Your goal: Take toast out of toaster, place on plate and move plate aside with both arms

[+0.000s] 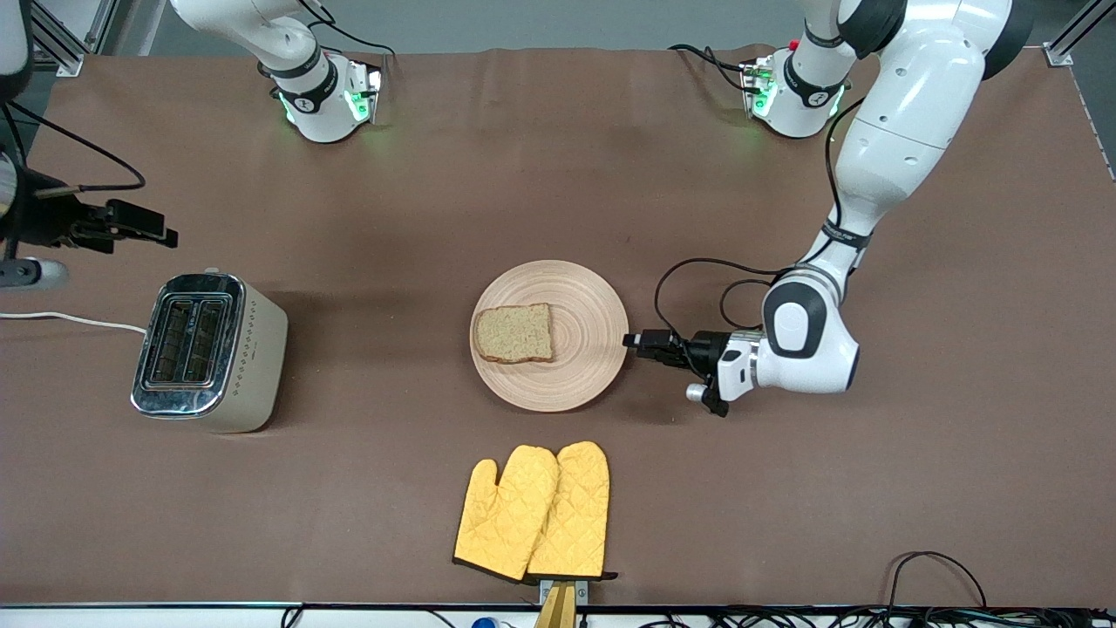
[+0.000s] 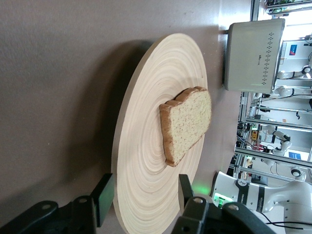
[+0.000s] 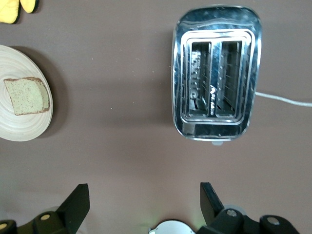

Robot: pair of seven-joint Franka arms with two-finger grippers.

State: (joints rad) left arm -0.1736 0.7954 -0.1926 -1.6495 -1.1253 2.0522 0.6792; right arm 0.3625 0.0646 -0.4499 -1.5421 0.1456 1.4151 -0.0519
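The round light-wood plate (image 1: pixel 582 301) lies mid-table with the toast (image 1: pixel 514 333) flat on it, on the part toward the right arm's end. My left gripper (image 1: pixel 629 342) is low at the plate's rim toward the left arm's end. In the left wrist view the gripper (image 2: pixel 144 195) is open, with the plate's edge (image 2: pixel 146 146) between its fingers (image 2: pixel 103 197) and the toast (image 2: pixel 187 122) ahead. My right gripper (image 1: pixel 161 232) is open and empty, held up over the table beside the toaster. In the right wrist view it (image 3: pixel 144 201) is seen open, with the plate (image 3: pixel 19 127) and toast (image 3: pixel 28 95) off to one side.
A chrome and cream two-slot toaster (image 1: pixel 209 349), its slots empty, stands toward the right arm's end, with a white cord; it shows in the right wrist view too (image 3: pixel 214 73). Two yellow quilted oven mitts (image 1: pixel 536 515) lie nearer the front camera than the plate.
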